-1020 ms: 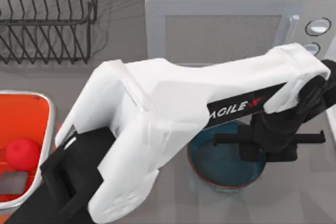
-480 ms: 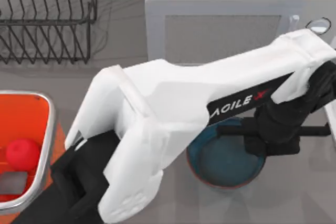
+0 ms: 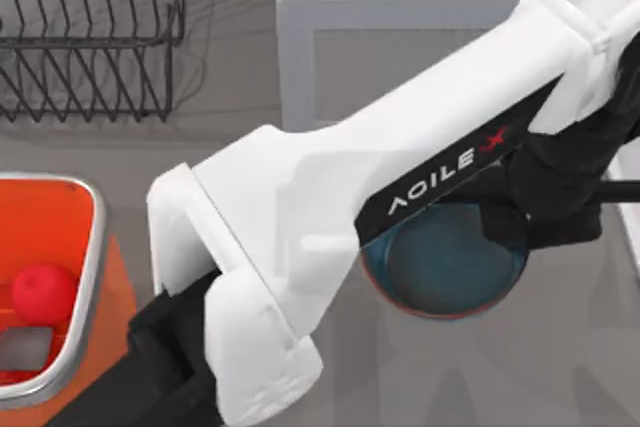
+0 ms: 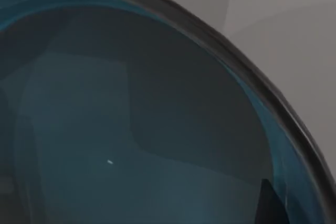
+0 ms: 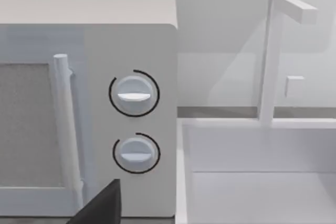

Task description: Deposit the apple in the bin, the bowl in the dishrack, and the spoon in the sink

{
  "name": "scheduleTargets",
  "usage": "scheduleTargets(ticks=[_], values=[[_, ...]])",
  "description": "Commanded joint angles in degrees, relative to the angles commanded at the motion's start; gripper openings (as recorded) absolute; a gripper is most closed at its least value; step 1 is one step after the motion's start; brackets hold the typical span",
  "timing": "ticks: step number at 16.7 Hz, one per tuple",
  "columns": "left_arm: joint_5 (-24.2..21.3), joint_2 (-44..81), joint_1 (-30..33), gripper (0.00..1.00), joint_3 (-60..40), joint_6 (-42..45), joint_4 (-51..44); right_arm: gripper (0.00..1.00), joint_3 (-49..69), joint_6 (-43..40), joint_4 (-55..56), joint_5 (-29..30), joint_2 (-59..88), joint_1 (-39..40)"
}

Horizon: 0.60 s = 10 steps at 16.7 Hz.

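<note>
Left arm reaches across the tabletop (image 3: 250, 147) from the lower left, its left pincer (image 3: 550, 209) over the far-right rim of the bowl (image 3: 445, 272). The black wrist hides the fingers from above, so whether they are clamped on the rim or spread cannot be told. The left wrist view sits tight against the bowl's blue-grey inside, rim arcing across; a dark sliver at its lower edge may be a fingertip just inside the wall. That closeness suits a rim grasp, one finger in and one out, since the bowl is too wide to span.

Bowl lies in front of the microwave (image 3: 420, 57), right of centre, well apart from the dishrack (image 3: 90, 37) at the upper left. Judged step: bowl to rack, not yet done.

Apple (image 3: 43, 293) rests inside the bin (image 3: 95, 277) at the left edge, so that part looks finished.

Right pincer (image 5: 100, 208) is parked facing the microwave dials and the white sink (image 5: 262, 182) with its faucet; its fingers' state cannot be told.
</note>
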State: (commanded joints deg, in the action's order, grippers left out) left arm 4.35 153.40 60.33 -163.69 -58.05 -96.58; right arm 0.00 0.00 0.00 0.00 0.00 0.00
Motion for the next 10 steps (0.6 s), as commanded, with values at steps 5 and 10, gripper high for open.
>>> scheduleTargets(ticks=[5, 10], values=[[-0.01, 0.63, -0.01, 0.0, -2.53, 0.11, -2.43, 1.0, 0.0, 0.0, 0.0, 0.0, 0.0, 0.0], [-1.38, -3.01, -2.58, 0.0, 0.43, 2.18, -0.52, 1.0, 0.0, 0.0, 0.0, 0.0, 0.0, 0.0]])
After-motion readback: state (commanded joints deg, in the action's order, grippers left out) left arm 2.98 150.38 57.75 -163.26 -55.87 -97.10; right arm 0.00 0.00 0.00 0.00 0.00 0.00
